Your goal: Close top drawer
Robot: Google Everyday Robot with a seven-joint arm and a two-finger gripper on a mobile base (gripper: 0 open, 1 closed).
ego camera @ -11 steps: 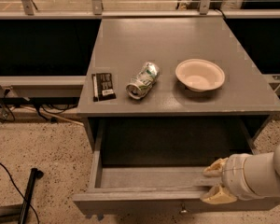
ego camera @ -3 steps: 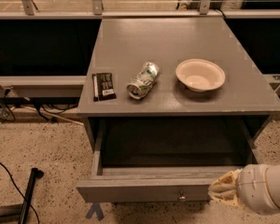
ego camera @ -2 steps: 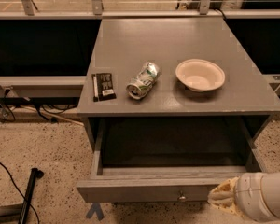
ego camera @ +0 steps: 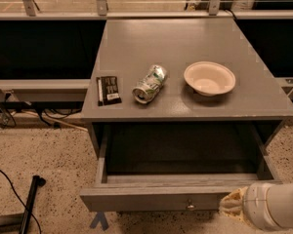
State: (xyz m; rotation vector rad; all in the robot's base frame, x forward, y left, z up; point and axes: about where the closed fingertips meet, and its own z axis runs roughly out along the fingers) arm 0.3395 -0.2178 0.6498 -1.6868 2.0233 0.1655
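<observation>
The top drawer (ego camera: 151, 197) of the grey cabinet (ego camera: 185, 52) stands pulled out toward me, and its inside looks empty. Its flat front panel carries a small round metal knob (ego camera: 189, 206). My gripper (ego camera: 233, 203) is at the lower right, right against the right end of the drawer's front panel, with the white arm behind it running out of the frame.
On the cabinet top lie a black snack bar (ego camera: 108, 89), a tipped can (ego camera: 149, 84) and a pale bowl (ego camera: 209, 78). A black pole (ego camera: 30, 199) lies on the speckled floor at the left. Cables (ego camera: 19, 116) run under a low rail behind.
My gripper has come off the drawer's right front corner, dropped lower and shifted right against the front panel. The drawer stays open.
</observation>
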